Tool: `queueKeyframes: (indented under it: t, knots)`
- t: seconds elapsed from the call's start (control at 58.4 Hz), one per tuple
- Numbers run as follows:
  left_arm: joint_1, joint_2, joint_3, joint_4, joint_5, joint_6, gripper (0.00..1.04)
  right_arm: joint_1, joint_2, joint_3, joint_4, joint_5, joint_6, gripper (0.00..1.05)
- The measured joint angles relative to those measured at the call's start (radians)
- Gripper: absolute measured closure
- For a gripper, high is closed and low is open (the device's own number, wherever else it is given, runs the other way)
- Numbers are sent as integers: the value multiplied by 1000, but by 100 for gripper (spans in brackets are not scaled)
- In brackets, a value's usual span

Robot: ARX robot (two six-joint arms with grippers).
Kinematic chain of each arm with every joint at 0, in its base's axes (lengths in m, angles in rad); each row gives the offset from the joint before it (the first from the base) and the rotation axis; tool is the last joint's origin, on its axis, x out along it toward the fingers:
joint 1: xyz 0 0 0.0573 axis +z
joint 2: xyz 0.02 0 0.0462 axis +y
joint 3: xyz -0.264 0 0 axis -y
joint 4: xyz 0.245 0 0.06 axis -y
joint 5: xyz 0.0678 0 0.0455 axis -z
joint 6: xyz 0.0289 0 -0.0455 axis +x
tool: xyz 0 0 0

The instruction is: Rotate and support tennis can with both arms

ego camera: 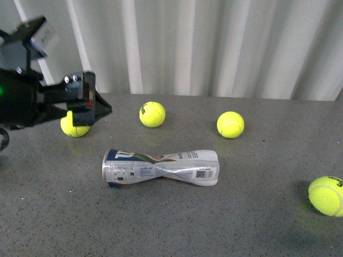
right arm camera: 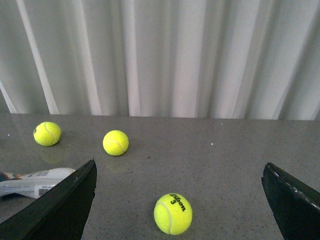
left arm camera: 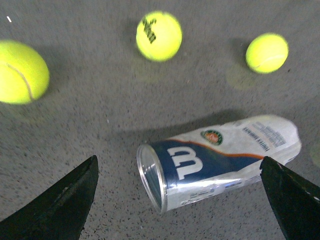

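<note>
Clear tennis can [ego camera: 161, 167] near left hand [ego camera: 94, 105]

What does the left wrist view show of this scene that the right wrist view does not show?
Only the left wrist view shows the open, silver-rimmed end of the can and its white W logo. Only the right wrist view shows the white curtain and a near ball printed with a 3. Both show the can lying on the grey table, with other tennis balls around.
</note>
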Motion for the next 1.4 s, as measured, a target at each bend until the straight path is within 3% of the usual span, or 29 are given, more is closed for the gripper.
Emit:
queueKeyframes:
  t: [0.359,0.565,0.753,0.976,1.404]
  knots:
    - [64,270,97,34,35,-33,7,0,0,0,0,0,0,7]
    - [77,315,101,106,175,-148,7,0,0,0,0,0,0,7]
    - [47,353,73,213,256,-248,7,0,0,0,0,0,0,7]
    - [-26,399,31,309,278,-315,7,0,0,0,0,0,0,7]
    - [-60,384,24,368,300,-410,78,0,0,0,0,0,0,7]
